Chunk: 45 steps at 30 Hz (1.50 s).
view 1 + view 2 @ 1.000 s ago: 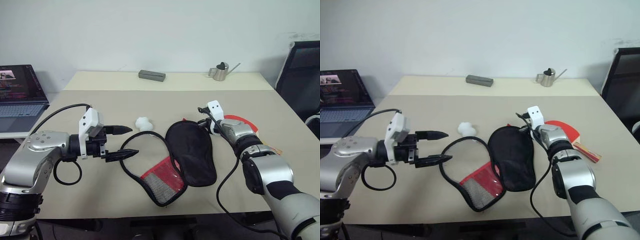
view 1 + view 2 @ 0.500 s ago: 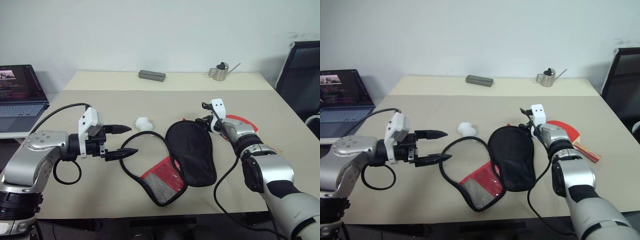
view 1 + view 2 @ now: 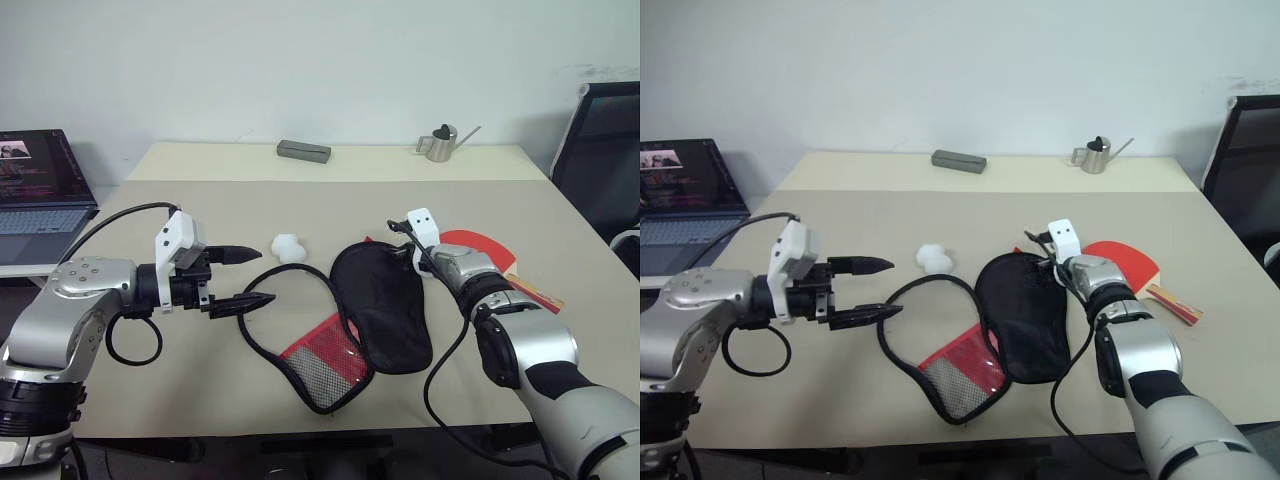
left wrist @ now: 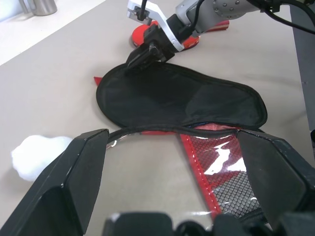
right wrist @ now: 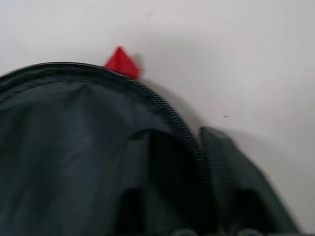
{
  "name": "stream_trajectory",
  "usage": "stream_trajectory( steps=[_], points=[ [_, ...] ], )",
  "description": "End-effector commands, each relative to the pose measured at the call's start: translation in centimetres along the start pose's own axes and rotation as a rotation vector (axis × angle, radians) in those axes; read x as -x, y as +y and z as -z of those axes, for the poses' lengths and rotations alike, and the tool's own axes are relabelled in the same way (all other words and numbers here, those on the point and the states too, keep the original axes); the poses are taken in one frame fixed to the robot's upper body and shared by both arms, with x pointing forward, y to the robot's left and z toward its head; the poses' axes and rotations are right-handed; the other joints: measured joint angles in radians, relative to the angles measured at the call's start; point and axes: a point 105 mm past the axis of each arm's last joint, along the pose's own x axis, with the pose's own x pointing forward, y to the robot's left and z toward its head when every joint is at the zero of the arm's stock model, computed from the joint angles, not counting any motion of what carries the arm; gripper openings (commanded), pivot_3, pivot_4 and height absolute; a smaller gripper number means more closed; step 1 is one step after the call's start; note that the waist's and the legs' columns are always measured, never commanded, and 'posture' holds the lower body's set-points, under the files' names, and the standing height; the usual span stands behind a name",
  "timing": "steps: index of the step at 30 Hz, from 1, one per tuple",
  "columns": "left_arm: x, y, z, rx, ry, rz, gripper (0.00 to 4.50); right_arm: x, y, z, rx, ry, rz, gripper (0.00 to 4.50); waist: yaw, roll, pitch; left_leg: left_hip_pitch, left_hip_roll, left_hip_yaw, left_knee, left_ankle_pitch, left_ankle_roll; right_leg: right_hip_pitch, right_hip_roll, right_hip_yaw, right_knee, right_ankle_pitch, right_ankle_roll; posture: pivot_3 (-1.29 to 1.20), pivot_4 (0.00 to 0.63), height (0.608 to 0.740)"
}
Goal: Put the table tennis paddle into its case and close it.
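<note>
Soft case (image 3: 385,305) lies open, centre frame.
Limp fabric: right gripper (image 4: 139,58) straddles its rim; left gripper (image 3: 243,279) gapes empty.

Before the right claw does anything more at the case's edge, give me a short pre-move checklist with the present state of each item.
1. Case unzipped and lying open on the table: ok, black flap spread beside the red mesh half.
2. Table tennis paddle outside the case, beyond the right arm: ok, partly hidden by that arm.
3. Right claw at the black flap's zipper edge: ok.
4. Right claw actually gripping the flap: cannot tell; its fingers straddle the edge in the right wrist view.
5. Left claw open and holding nothing, beside the case's loop edge: ok.
6. White lump apart from the case: ok.
</note>
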Motion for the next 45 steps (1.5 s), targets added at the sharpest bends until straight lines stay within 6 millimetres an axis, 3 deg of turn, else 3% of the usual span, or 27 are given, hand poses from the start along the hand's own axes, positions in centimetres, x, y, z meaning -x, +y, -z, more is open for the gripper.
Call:
stream_trajectory(
  steps=[1, 2, 3, 12, 18, 23, 28, 35, 38, 43, 45],
  points=[
    [0.2, 0.1, -0.9, -0.05, -0.009, -0.007, 4.5, 0.0, -0.1, -1.1, 0.001, -0.041, 0.019, 0.46, -0.001, 0.0, 0.0, 0.0, 0.0, 0.0, 0.0, 0.0, 0.0, 0.0, 0.0, 0.0, 0.0, 0.0, 0.0, 0.0, 0.15, 0.74],
    [0.2, 0.1, -0.9, -0.05, -0.008, -0.008, 4.5, 0.0, -0.2, -1.0, -0.006, -0.038, 0.024, 0.09, -0.001, 0.0, 0.0, 0.0, 0.0, 0.0, 0.0, 0.0, 0.0, 0.0, 0.0, 0.0, 0.0, 0.0, 0.0, 0.0, 0.15, 0.74],
    [0.3, 0.1, -0.9, -0.05, -0.007, -0.009, 4.5, 0.1, -0.3, -0.9, -0.01, -0.034, 0.027, 0.04, -0.001, 0.0, 0.0, 0.0, 0.0, 0.0, 0.0, 0.0, 0.0, 0.0, 0.0, 0.0, 0.0, 0.0, 0.0, 0.0, 0.15, 0.74],
    [0.4, 0.3, -0.5, -0.051, 0.002, -0.015, 4.5, 0.8, -2.5, 0.5, -0.121, 0.011, 0.121, 0.04, 0.004, 0.0, 0.0, 0.002, 0.0, -0.001, 0.0, 0.0, 0.0, 0.0, 0.0, 0.0, 0.0, 0.0, 0.0, 0.0, 0.15, 0.74],
    [0.2, 0.5, -0.5, -0.058, 0.003, -0.013, 4.5, 2.0, -5.5, 1.3, -0.255, 0.002, 0.255, 0.04, 0.016, -0.001, -0.001, 0.003, -0.001, -0.002, 0.001, 0.0, 0.0, 0.001, 0.0, 0.0, 0.0, 0.0, 0.0, 0.0, 0.15, 0.74],
    [0.0, 0.6, -0.5, -0.064, 0.002, -0.008, 4.5, 2.8, -6.9, 2.3, -0.313, 0.011, 0.294, 0.04, 0.016, -0.001, -0.001, 0.003, -0.001, -0.003, 0.002, 0.0, 0.0, 0.002, -0.001, 0.0, -0.001, 0.0, -0.001, 0.0, 0.15, 0.74],
    [-0.2, 0.8, -0.5, -0.067, -0.001, -0.002, 4.5, 2.7, -6.2, 3.5, -0.315, 0.045, 0.246, 0.04, 0.014, -0.001, -0.001, 0.003, -0.001, -0.003, 0.002, 0.0, 0.0, 0.003, 0.0, -0.001, 0.0, 0.0, -0.001, 0.0, 0.15, 0.74],
    [-0.4, 0.8, -0.5, -0.069, -0.005, 0.004, 4.5, 2.1, -4.7, 2.3, -0.27, 0.02, 0.195, 0.04, 0.008, -0.001, -0.001, 0.003, 0.0, -0.003, 0.002, 0.0, 0.0, 0.003, 0.0, -0.001, 0.0, 0.0, -0.001, 0.0, 0.15, 0.74],
    [-0.4, 0.8, -0.4, -0.068, -0.006, 0.001, 4.5, 2.1, -4.9, 1.8, -0.277, -0.005, 0.21, 0.62, 0.007, -0.001, -0.001, 0.002, 0.0, -0.002, 0.001, 0.0, 0.0, 0.003, 0.0, 0.0, 0.0, 0.0, -0.001, 0.0, 0.15, 0.74],
    [-0.3, 0.6, -0.3, -0.063, -0.007, -0.008, 4.5, 2.7, -6.2, 0.7, -0.365, -0.079, 0.263, 2.26, 0.011, -0.001, -0.001, 0.004, 0.0, -0.002, 0.002, 0.0, 0.0, 0.003, 0.0, 0.0, 0.0, 0.0, 0.0, 0.0, 0.15, 0.74],
    [-0.3, 0.6, -0.2, -0.062, -0.007, -0.01, 4.5, 3.1, -6.6, 0.1, -0.386, -0.115, 0.273, 2.26, 0.015, -0.001, -0.001, 0.004, -0.001, -0.002, 0.003, 0.0, 0.0, 0.003, 0.0, 0.0, 0.0, -0.001, -0.001, 0.0, 0.15, 0.74]
  ],
)
